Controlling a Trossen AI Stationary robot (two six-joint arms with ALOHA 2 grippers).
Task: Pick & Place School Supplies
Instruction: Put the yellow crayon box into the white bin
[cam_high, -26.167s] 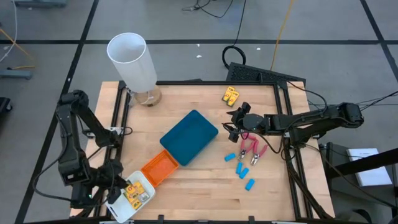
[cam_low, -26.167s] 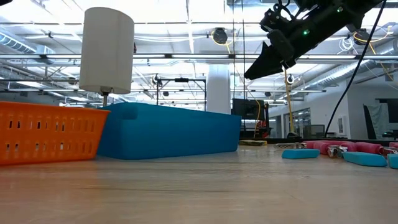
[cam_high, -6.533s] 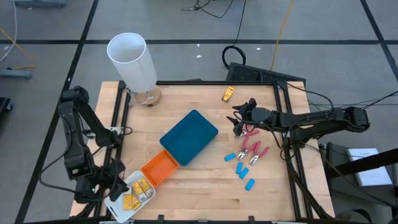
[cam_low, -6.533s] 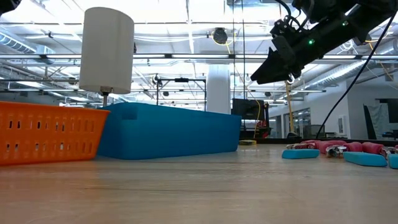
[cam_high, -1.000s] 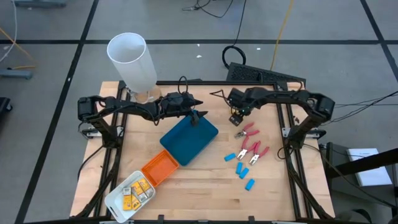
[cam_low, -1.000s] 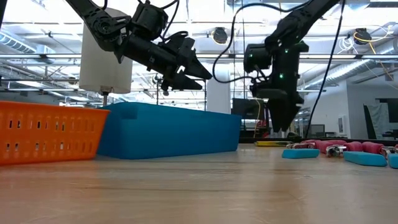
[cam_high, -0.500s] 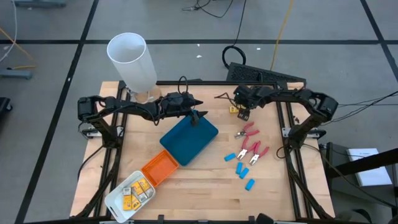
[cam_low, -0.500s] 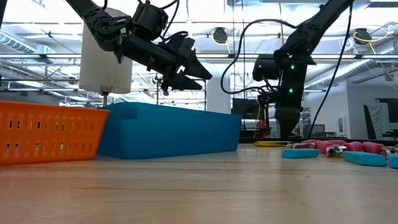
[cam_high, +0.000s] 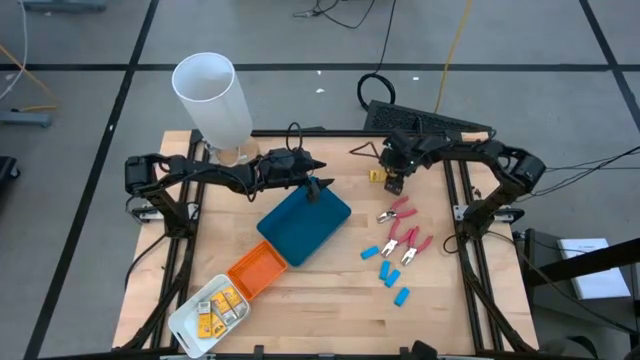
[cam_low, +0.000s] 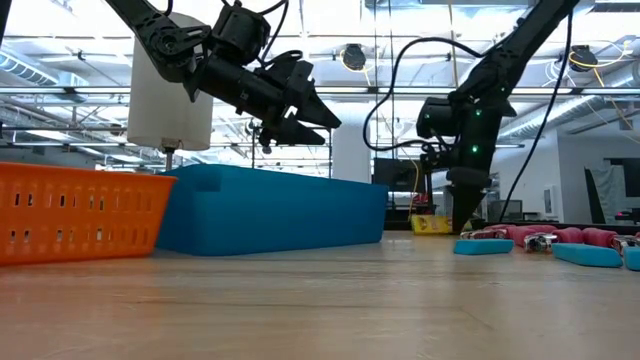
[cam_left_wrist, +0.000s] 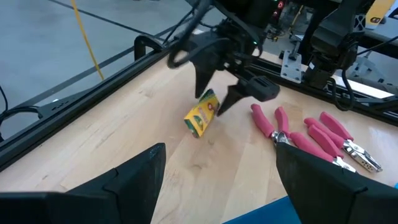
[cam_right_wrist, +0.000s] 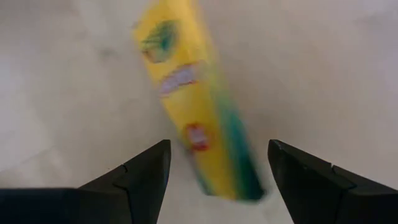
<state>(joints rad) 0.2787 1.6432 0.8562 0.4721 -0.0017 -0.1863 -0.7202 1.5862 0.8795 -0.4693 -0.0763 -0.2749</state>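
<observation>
A yellow crayon box (cam_high: 376, 176) lies flat on the wooden table near its far edge, also seen as the yellow box (cam_right_wrist: 199, 106). My right gripper (cam_high: 392, 182) points steeply down over it, open, one finger on either side of the box (cam_left_wrist: 202, 113) with a gap showing. My left gripper (cam_high: 321, 186) hangs open above the far corner of the teal tray (cam_high: 303, 222), holding nothing. Three pink-handled tools (cam_high: 404, 228) and several light-blue pieces (cam_high: 387, 268) lie on the table's right half. More yellow boxes sit in the white tray (cam_high: 190, 325).
An orange tray (cam_high: 258, 268) lies between the teal tray and the white tray at the near left. A tall white cylinder (cam_high: 212, 100) stands at the far left corner. Black frame rails (cam_high: 455, 190) run along the table's sides.
My right gripper has moved toward the table's right edge and sunk lower, rolling about its own axis, until its open fingers stand on either side of the yellow box. The box has shifted a little toward the table's near side.
</observation>
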